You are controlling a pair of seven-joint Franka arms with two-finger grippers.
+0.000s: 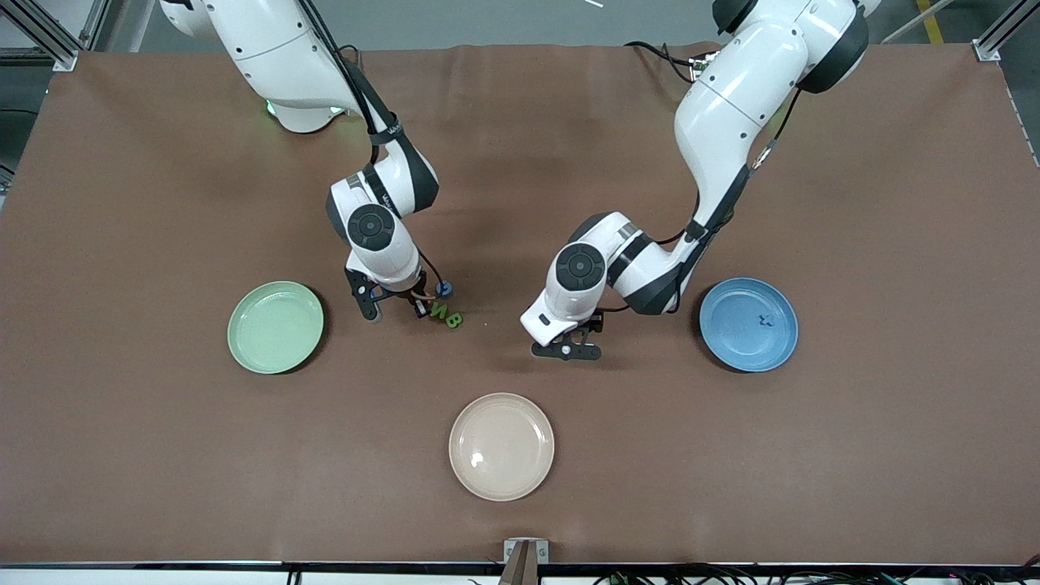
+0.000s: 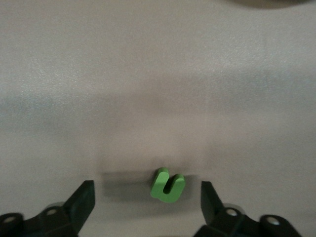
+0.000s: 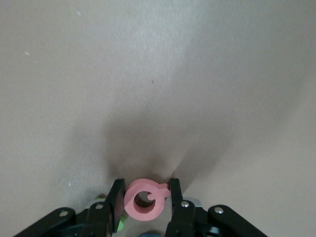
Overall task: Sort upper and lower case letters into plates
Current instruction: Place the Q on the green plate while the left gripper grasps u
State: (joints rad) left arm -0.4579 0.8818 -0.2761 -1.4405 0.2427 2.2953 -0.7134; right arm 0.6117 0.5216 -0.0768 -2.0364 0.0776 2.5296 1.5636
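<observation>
- right gripper (image 3: pixel 146 197), low over the brown table (image 1: pixel 162 471) just beside the pale green round plate (image 1: pixel 275 327): fingers narrowed onto a small pink-red ring-shaped letter piece (image 3: pixel 144 198), pinched across its round body.
- green chunky letters (image 1: pixel 448 315) lie on the table just beside that gripper, away from the green plate; a blue piece (image 1: pixel 444 288) sits next to them.
- left gripper (image 2: pixel 147 200) hangs low between the green plate and the blue round plate (image 1: pixel 748 324), fingers wide either side of a small green u-shaped letter (image 2: pixel 168 185), not touching it.
- a blue x letter (image 1: pixel 763 320) lies in the blue plate; the cream-beige round plate (image 1: pixel 501 446) holds nothing.
- the pieces look light, stiff and matte, so probably not slippery; best taken across flat outer edges, since a tiny piece could twist or pop out.
</observation>
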